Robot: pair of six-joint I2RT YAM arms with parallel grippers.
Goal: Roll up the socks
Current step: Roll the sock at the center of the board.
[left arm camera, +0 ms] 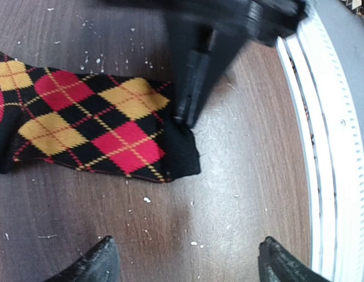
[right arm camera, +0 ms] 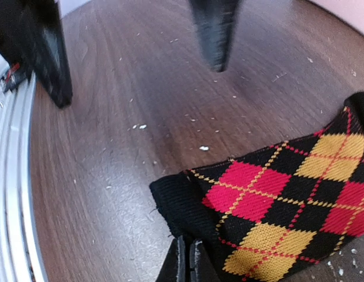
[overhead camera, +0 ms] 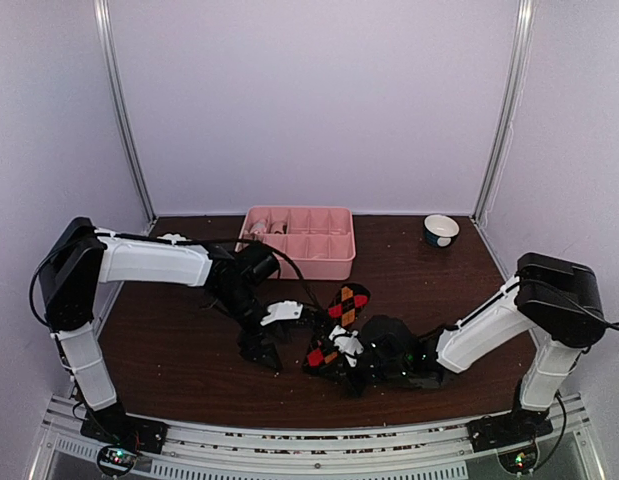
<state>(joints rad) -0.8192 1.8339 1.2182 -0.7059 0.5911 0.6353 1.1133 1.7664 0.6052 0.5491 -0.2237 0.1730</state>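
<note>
Right wrist view: the right gripper (right arm camera: 187,258) pinches the black cuff of the argyle sock (right arm camera: 276,205), which lies flat by the table's (right arm camera: 111,147) near edge, likely to start the roll. The left gripper (left arm camera: 184,258) hovers beside the cuff, spread wide and holding nothing.

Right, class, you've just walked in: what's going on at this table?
Two robot arms are working on a black sock with red and yellow diamonds, which lies unrolled on the brown table. The right pincer is shut on the edge of the sock's black cuff. The left pincer is open and hangs over bare table beside that cuff, touching nothing. No roll has been started. A pink tray sits at the back.
</note>
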